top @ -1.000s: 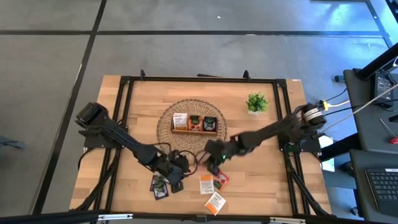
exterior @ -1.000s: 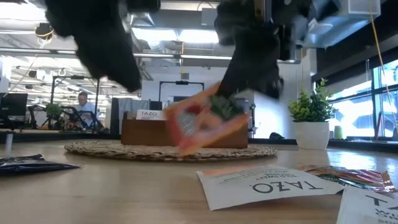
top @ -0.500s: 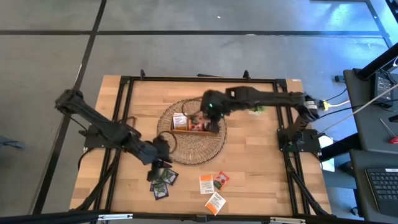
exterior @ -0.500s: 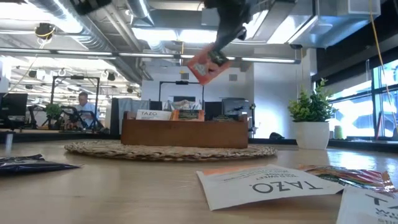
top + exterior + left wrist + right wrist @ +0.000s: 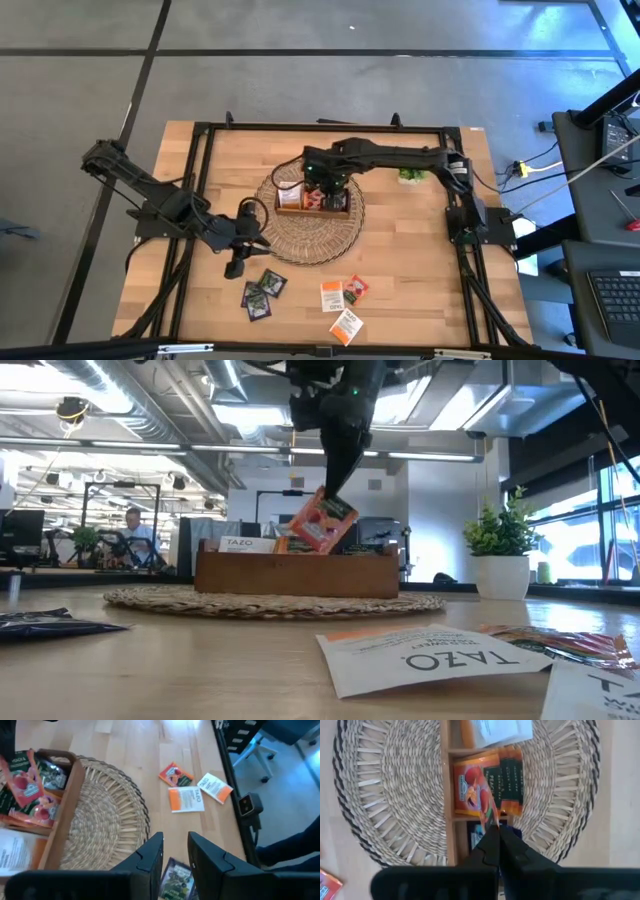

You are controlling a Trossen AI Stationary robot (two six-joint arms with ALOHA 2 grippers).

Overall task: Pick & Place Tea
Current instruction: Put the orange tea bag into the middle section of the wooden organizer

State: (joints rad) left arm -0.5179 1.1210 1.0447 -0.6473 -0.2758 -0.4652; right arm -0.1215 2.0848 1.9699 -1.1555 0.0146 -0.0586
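Observation:
My right gripper [image 5: 318, 183] hangs over the brown wooden tray [image 5: 345, 211] on the round woven mat [image 5: 312, 238], shut on a red-orange tea sachet [image 5: 322, 523]. The tray holds several sachets, a white one [image 5: 500, 730] and an orange one [image 5: 470, 787] among them. My left gripper [image 5: 175, 851] stands open above the table by the mat's near left rim, with nothing between its fingers. Dark sachets [image 5: 260, 293] lie flat on the table just to its near side. Three more sachets [image 5: 343, 300] lie near the front edge. My right gripper pinches the red-orange sachet by its top corner [image 5: 333, 496] between its two fingers, which point down from above. The sachet hangs below them, tilted like a diamond, and shows edge-on [image 5: 492, 816] in the wrist view. Its low corner is level with the tray's rim.
A small green potted plant [image 5: 410, 172] stands at the back right, partly under my right arm. A black frame [image 5: 205, 135] runs round the tabletop. Bare wood lies right of the mat.
My right gripper has carried the sachet up from the near side of the mat toward the far edge, tipped to point down, then shifted left and sunk over the tray. My left gripper has risen from the dark sachets and drawn back toward the left edge.

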